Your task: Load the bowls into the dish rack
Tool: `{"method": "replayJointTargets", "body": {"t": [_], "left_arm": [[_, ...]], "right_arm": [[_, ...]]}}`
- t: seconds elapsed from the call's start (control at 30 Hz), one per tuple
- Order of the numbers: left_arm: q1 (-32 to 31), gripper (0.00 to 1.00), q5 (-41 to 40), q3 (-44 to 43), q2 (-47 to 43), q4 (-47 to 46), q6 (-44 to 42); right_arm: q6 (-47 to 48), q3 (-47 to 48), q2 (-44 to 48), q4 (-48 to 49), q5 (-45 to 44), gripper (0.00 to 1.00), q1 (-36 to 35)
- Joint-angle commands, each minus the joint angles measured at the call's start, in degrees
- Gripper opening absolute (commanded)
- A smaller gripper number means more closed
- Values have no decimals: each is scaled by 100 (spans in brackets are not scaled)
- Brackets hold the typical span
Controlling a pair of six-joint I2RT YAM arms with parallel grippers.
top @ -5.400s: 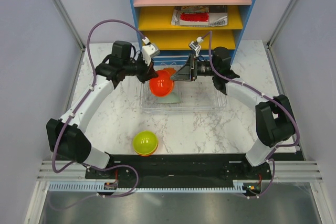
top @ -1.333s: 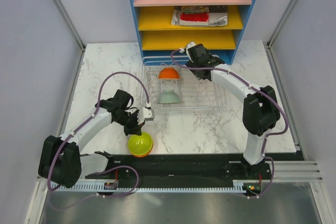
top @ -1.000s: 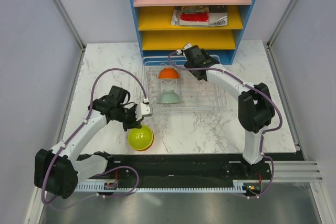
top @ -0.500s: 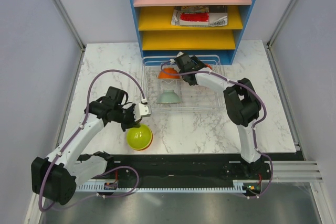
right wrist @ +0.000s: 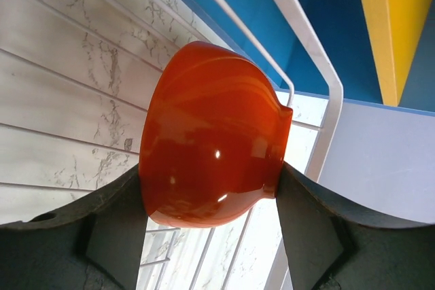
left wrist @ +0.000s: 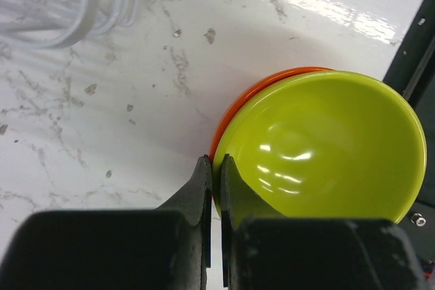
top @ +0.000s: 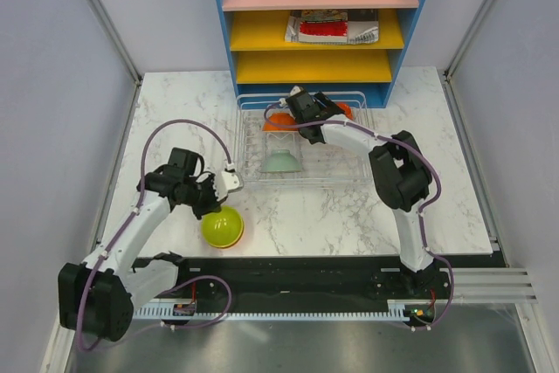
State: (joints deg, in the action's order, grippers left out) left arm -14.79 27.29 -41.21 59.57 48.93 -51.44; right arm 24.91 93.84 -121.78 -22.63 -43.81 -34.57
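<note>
stack of two sits on the surface at the lower left of the top view. my left end effector [left wrist: 215, 176] is pinched on the far-left rim of the lime bowl [left wrist: 319, 147], nested in an orange bowl [left wrist: 234, 103]. the dish rack [top: 349, 174] lies up and right of it. my right end effector [top: 286, 117] clasps a red-orange bowl [right wrist: 211, 161] at the rack's upper right.

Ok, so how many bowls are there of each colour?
Lime green bowl: 1
Orange bowl: 3, one under the green one, one in the right claw, one at the rack's upper left
Pale mint bowl: 1
Total: 5.
</note>
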Motion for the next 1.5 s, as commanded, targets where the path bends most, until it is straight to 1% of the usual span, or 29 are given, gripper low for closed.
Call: {"method": "replayJointTargets", "body": {"t": [0.0, 0.17, 0.3, 0.5, 0.6, 0.67, 0.7, 0.73, 0.77, 0.8, 0.83, 0.93, 1.0, 1.07, 1.1, 1.27, 1.37, 1.4, 1.47], "left_arm": [[633, 2, 312, -194, -42, -358, -15], [1266, 2, 575, -405, 125, -375, -182], [1934, 2, 839, -616, 423, -384, -314], [2541, 2, 1199, -1002, 810, -384, -384], [2700, 2, 1366, -1187, 942, -358, -384], [2726, 2, 1419, -1284, 1004, -358, -358], [2727, 2, 1446, -1302, 1021, -366, -358], [2727, 2, 1446, -1337, 1065, -358, -341], [2735, 2, 1455, -1398, 1135, -366, -323], [2735, 2, 1463, -1425, 1170, -366, -305], [2744, 2, 1498, -1460, 1223, -366, -305], [2771, 2, 1551, -1539, 1320, -358, -270], [2779, 2, 1552, -1592, 1364, -366, -253], [2797, 2, 1560, -1627, 1382, -358, -244], [2797, 2, 1569, -1636, 1399, -358, -244], [2823, 2, 1560, -1715, 1452, -357, -209], [2815, 2, 1560, -1750, 1531, -340, -191], [2815, 2, 1552, -1750, 1557, -349, -182], [2823, 2, 1569, -1776, 1663, -331, -173]], "right_arm": [[190, 55, -91, 321, -505, 0, -6], [207, 125, -206, 330, -558, 0, -6], [260, 108, -277, 382, -602, 0, 2], [252, 3, -347, 418, -593, 0, 55], [269, -33, -364, 418, -602, 0, 73], [260, -50, -338, 409, -585, 10, 73], [269, -68, -338, 383, -567, 17, 73], [269, -68, -338, 374, -550, 38, 73], [260, -77, -321, 348, -506, 48, 73], [252, -85, -320, 295, -471, 56, 73], [225, -85, -312, 268, -436, 67, 73], [181, -94, -303, 172, -312, 79, 64], [164, -94, -285, 75, -181, 84, 73], [68, -59, -250, -161, 116, 95, 64], [32, -16, -233, -232, 223, 98, 73], [-152, 152, -136, -601, 671, 98, 73], [-240, 266, -13, -855, 1163, 98, 64], [-328, 327, 22, -918, 1460, 98, 73], [-390, 380, 127, -1032, 1638, 98, 73]]}}
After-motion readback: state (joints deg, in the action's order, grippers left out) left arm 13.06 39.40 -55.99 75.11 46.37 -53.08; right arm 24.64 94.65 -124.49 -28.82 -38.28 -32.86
